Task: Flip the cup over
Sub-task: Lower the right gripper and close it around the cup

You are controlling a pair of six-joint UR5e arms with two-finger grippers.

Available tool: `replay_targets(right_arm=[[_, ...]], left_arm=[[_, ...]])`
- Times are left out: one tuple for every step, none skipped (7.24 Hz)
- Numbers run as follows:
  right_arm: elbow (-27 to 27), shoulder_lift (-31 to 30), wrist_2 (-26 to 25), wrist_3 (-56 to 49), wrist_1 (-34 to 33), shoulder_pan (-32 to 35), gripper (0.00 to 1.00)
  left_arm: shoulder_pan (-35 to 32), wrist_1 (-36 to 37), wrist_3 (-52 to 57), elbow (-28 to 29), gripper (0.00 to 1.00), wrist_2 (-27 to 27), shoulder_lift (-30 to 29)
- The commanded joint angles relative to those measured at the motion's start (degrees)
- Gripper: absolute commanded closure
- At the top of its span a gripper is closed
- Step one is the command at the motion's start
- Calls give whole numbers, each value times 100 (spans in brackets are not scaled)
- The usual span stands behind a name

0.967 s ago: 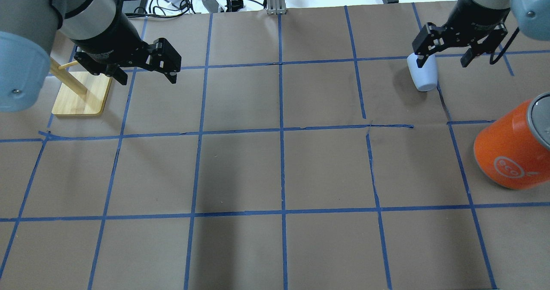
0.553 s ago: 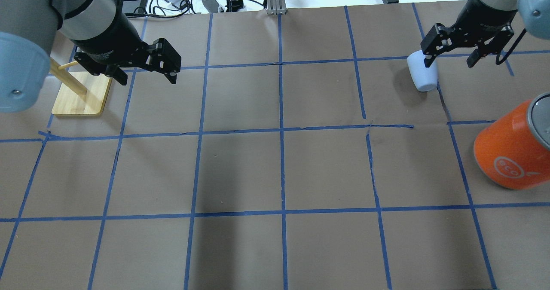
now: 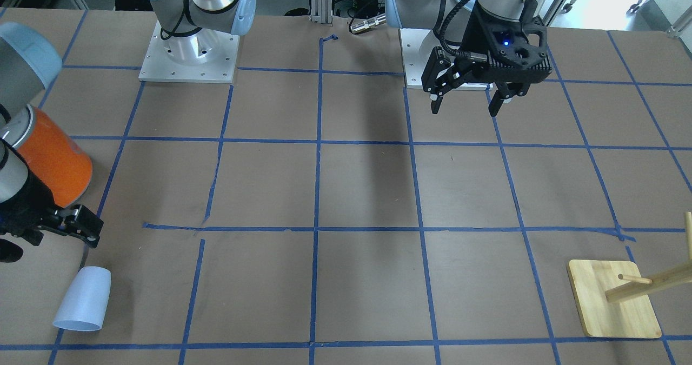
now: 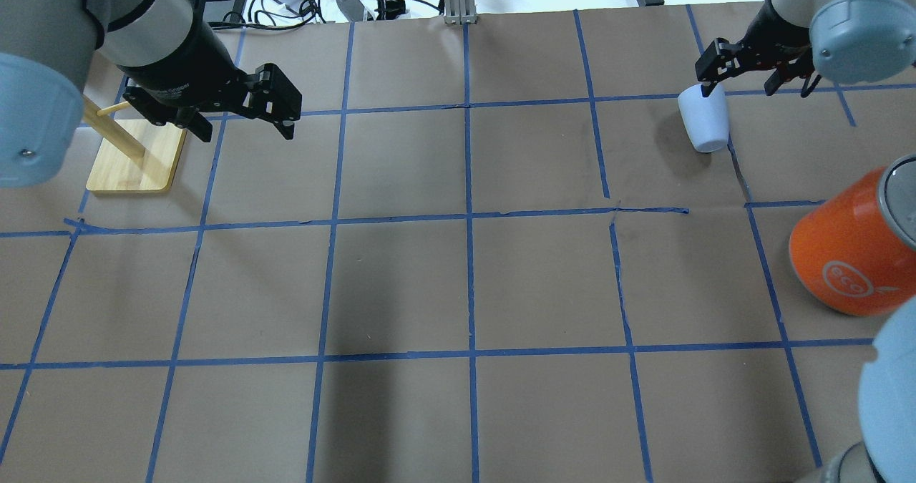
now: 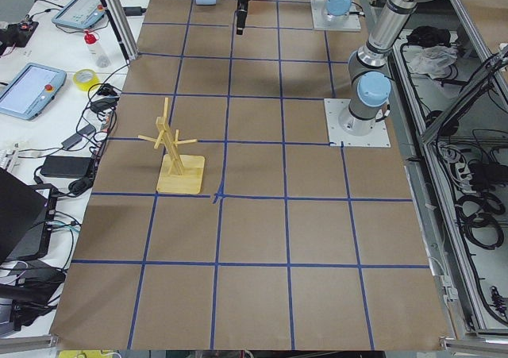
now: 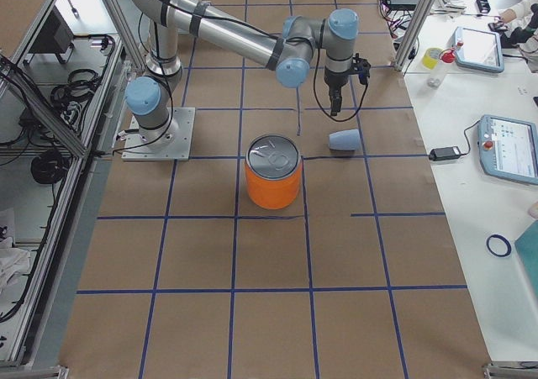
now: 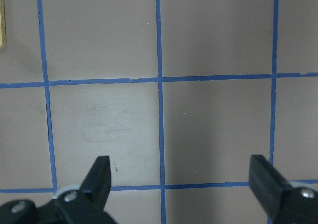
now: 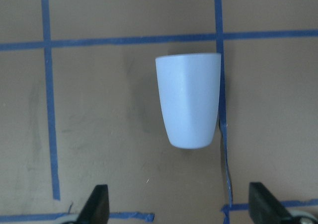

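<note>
Across the whole workspace lay one table, covered in matte brown paper creased in places and ruled into squares by blue tape. Two arms stood on bolted plates at the robot's edge: the left arm and the right arm, both smooth grey tubes with pale blue caps at the joints.

By the right-hand edge stood one orange can, a fat, smooth cylinder with a flat silver top and a white round logo on its wall. Toward the far left corner stood one wooden rack, pale and bamboo-like, with a flat rounded-corner base, a square post and thin pegs.

Of the two black, angular grippers, the left gripper hung over bare paper near the rack with its two fingers spread wide and nothing between them. The right gripper hung near the far right corner, its fingers likewise spread and holding nothing.

Smallest was the single cup, a smooth, pale lavender-blue plastic tumbler without a handle, tapering from a wide rim to a rounded, narrower base. It lay on its side on the paper near the far right corner (beside a torn blue tape line), ahead of the right gripper's fingers and apart from them.
</note>
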Motion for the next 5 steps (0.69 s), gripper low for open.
replay_targets(right_arm=[[5,469,43,55,-602,-1,0],[-12,714,17,38,-621,8,0],[-100,1003,0,11,-761,-1,0],[-100,1180,-18,2,-1093,-1,0],[-118,1313,-18,-6,-1122,-1,0]], left_arm=[[0,-9,0,-3,0,9,0],[0,0,0,5,0,0,0],[0,0,0,-3,0,0,0],[0,0,0,-3,0,0,0],[-9,0,0,-3,0,-9,-9]])
